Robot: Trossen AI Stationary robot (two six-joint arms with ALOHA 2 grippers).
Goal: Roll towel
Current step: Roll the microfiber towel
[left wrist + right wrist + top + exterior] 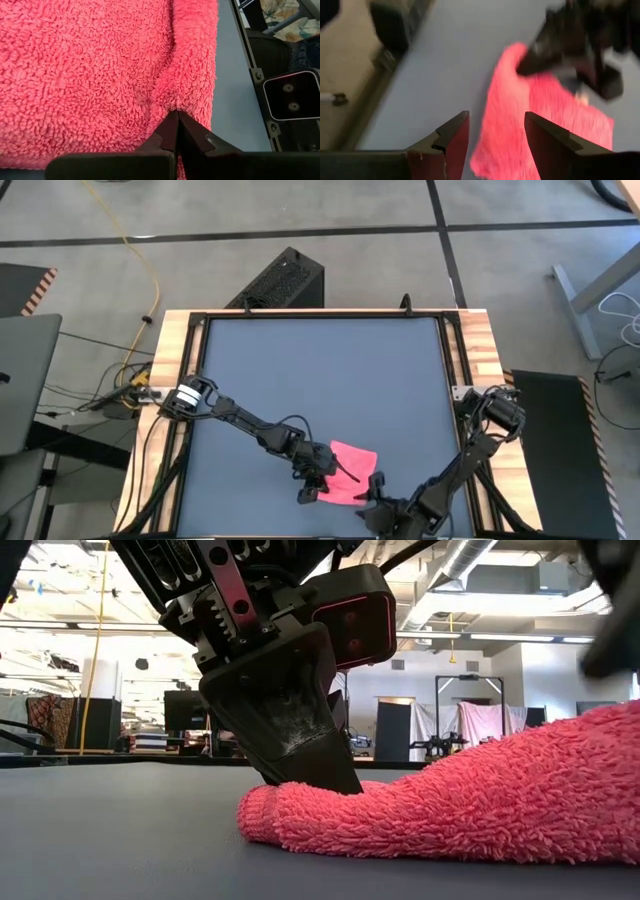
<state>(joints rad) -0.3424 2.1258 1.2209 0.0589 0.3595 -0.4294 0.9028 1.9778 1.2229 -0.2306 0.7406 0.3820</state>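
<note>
Your left gripper (177, 116) is pinching the towel (350, 472) in closed jaws on the bench (320, 370); your right gripper (495, 131) is hovering beside it, jaws open.

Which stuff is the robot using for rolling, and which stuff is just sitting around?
For the job:
towel
left gripper, shut, pinching the towel's edge
right gripper, open, close to the towel
table

Just lying about:
black box behind the table
yellow cable on the floor
</note>
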